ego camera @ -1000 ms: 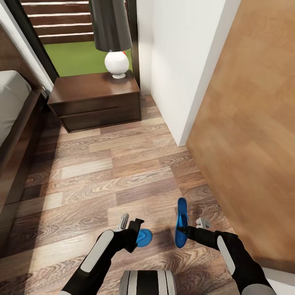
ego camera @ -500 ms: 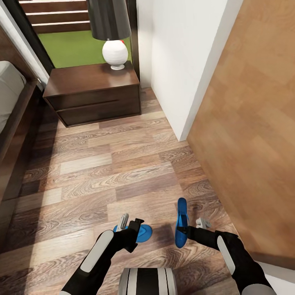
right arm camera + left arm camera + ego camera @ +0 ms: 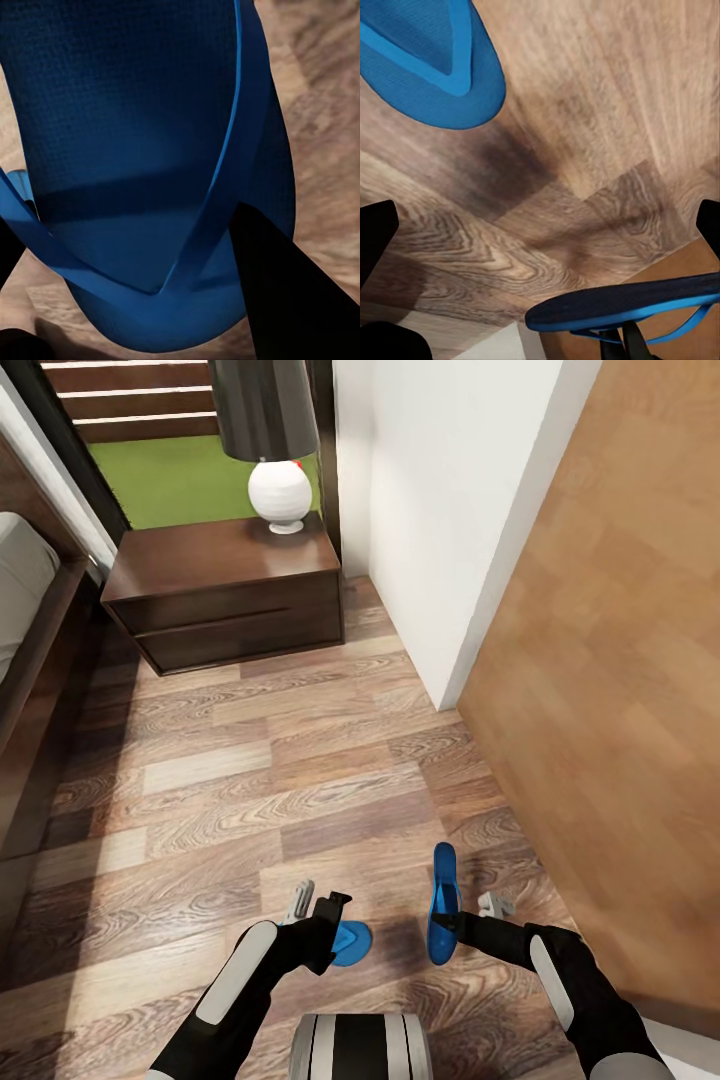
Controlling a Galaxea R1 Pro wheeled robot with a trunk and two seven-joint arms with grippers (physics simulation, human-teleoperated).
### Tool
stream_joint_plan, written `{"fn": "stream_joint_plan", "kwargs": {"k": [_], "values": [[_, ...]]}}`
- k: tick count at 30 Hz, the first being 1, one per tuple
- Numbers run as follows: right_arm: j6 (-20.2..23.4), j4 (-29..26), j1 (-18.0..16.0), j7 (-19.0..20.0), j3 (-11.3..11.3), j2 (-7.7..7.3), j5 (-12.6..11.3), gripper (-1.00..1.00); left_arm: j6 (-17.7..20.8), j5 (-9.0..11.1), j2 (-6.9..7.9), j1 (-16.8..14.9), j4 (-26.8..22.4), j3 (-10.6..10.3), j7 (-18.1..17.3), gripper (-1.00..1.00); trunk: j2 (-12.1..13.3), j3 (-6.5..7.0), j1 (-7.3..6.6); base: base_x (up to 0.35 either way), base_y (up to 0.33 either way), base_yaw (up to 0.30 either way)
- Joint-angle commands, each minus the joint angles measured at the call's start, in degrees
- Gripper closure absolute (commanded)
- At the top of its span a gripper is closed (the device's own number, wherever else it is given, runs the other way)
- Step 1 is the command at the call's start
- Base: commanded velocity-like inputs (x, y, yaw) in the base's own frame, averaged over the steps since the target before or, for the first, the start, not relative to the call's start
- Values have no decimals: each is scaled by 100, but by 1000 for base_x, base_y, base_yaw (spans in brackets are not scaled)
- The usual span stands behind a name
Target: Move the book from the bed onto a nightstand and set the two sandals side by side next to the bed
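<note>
**Head view: one sandal carried, one on the floor, bed edge at the left**

Head view shows the right gripper point(image 3: 452, 922) clamped on a blue sandal point(image 3: 441, 902), held on edge so the sole stands nearly upright above the plank floor point(image 3: 250, 780). The left gripper point(image 3: 318, 908) is open and empty; the other sandal point(image 3: 349, 942) lies on the floor below it. In the right wrist view the strap point(image 3: 225, 180) runs past a dark finger point(image 3: 277, 292), so the hold looks to be on the strap alone.

The bed point(image 3: 30, 620) lies at the far left, with a nightstand point(image 3: 225, 600) and lamp point(image 3: 275, 460) ahead. The book is not visible.

The likely risks: a strap-only hold lets the sandal swing or slip out while the base turns, and releasing it on edge would leave it tipped over rather than flat. The wood-panelled wall sits close on the right, so a wide turn could clip the right arm.
</note>
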Motion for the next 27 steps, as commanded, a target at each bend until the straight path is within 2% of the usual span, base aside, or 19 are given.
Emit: {"fn": "stream_joint_plan", "kwargs": {"k": [1, 7, 15, 27], "values": [[42, -2, -2, 7, -11, 3, -29, 100, 11, 17, 0, -1, -6, 3, 34, -100, -1, -4, -1, 8, 0, 0], [42, -3, -2, 7, -11, 1, -29, 100, 4, 17, 0, -1, -6, 3, 32, -100, -1, -4, -1, 8, 0, 0], [42, -7, -2, 7, -11, 1, -29, 100, 6, 17, 0, 2, -6, 2, 21, -100, -1, -4, -1, 180, 32, 0], [42, -8, -2, 7, -11, 1, -29, 100, 1, 17, 0, 2, 2, 8, 65, -100, -1, -4, -1, 10, 1, 0]]}}
